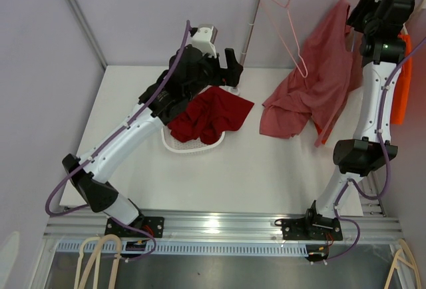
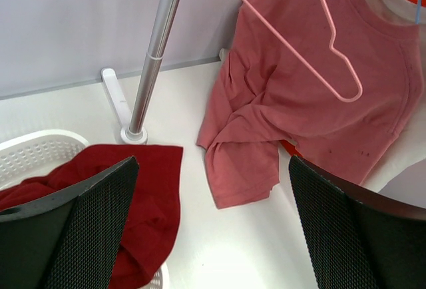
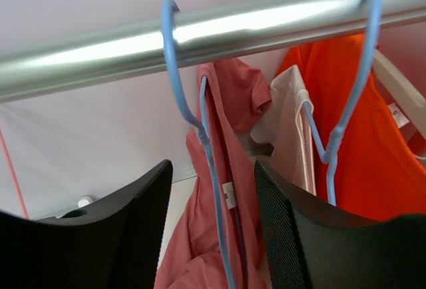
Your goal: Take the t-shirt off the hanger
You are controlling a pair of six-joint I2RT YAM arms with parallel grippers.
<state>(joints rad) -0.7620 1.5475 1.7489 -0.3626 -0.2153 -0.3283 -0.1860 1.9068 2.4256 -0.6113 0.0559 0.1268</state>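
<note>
A salmon-pink t-shirt (image 1: 313, 82) hangs from a blue hanger (image 3: 203, 142) hooked over the steel rail (image 3: 266, 22). Its lower part trails on the table (image 1: 266, 162). It also shows in the left wrist view (image 2: 299, 89). My right gripper (image 1: 355, 14) is up at the rail. In its wrist view the right gripper (image 3: 213, 169) is open, with its jaws on either side of the hanger neck and the shirt's collar (image 3: 223, 189), not touching them. My left gripper (image 1: 233, 66) is open and empty above the table. In its wrist view the left gripper (image 2: 213, 162) faces the shirt's hem.
An empty pink hanger (image 1: 287, 26) hangs on the rail to the shirt's left. An orange garment (image 3: 373, 169) on a beige hanger (image 3: 356, 82) hangs to the right. A dark red shirt (image 1: 210, 116) lies over a white basket (image 1: 193, 146). The rack's upright post (image 2: 153, 56) stands behind them.
</note>
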